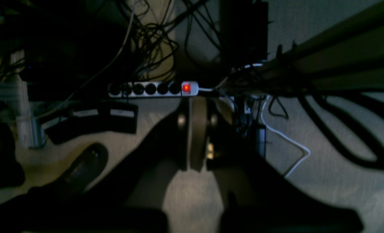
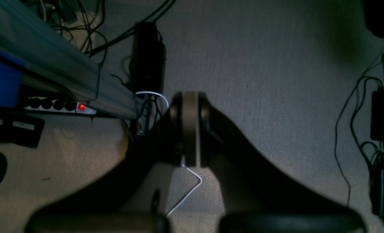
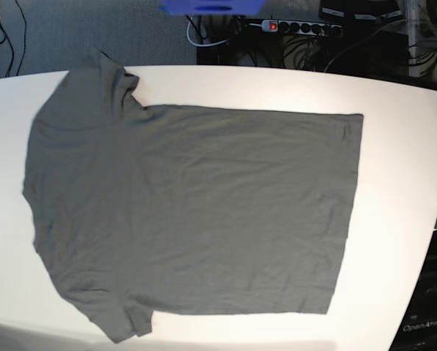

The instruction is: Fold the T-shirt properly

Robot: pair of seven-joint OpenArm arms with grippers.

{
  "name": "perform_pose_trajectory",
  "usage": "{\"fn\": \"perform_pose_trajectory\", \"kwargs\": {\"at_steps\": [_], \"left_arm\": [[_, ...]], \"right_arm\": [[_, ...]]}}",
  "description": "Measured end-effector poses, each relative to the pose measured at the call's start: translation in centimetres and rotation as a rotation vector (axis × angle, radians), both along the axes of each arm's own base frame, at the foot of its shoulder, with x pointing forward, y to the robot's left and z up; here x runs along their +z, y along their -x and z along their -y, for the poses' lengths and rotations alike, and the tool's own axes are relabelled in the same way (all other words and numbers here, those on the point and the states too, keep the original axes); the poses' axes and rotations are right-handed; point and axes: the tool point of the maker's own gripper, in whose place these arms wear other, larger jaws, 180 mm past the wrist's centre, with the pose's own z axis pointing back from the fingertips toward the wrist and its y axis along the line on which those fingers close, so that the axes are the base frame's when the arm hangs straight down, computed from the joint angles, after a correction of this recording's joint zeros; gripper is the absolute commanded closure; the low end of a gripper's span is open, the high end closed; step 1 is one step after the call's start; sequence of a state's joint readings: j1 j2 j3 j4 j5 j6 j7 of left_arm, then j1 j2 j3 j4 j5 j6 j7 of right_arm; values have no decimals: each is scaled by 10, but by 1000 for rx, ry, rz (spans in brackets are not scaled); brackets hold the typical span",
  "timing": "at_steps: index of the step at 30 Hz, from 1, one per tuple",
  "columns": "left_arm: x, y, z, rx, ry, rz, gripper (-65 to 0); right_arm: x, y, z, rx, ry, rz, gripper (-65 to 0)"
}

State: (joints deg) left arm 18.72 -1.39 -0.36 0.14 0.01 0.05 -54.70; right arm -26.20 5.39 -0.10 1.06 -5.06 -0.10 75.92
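Observation:
The T-shirt (image 3: 196, 212) lies spread flat on the white table (image 3: 401, 95) in the base view. It is dark grey, with its sleeves at the left and its straight hem at the right. Neither arm shows in that view. In the left wrist view my left gripper (image 1: 197, 106) is shut with nothing between its fingers, and it hangs over the carpeted floor. In the right wrist view my right gripper (image 2: 190, 103) is likewise shut and empty above the floor. Neither wrist view shows the shirt.
A power strip (image 1: 153, 89) with a lit red switch is among tangled cables; it also shows as the power strip (image 3: 295, 27) behind the table. An aluminium beam (image 2: 66, 71) crosses the right wrist view. A blue object (image 3: 211, 6) sits beyond the table's far edge.

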Motion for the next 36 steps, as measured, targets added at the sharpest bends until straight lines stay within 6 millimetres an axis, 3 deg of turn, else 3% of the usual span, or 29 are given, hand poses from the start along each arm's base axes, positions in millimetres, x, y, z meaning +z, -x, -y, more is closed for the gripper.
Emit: {"fn": "perform_pose_trajectory", "kwargs": {"at_steps": [5,8,13,18,25,30,36], "left_arm": [[0,-6,3,1,4,13,-6],[0,-5,0,0,-1,10,-6],[9,-15,-2,-5,-5,90,-6],[42,-34,-1,-16,-9,312,-6],[44,-16,-1,-16,-9,291,-7],[46,-3,-1,-15,-7,272,-7],[75,-6,3,-14,3,393,-7]], "right_arm": [[7,-30,9,22,21,100,-9],[22,-41,12,59,32,181,-9],[55,-44,21,92,61,284,-10],[60,-50,18,106,58,308,-10],[68,-40,16,116,54,308,-10],[68,-43,16,116,54,313,-10],[68,-43,16,116,54,314,-10]]}}
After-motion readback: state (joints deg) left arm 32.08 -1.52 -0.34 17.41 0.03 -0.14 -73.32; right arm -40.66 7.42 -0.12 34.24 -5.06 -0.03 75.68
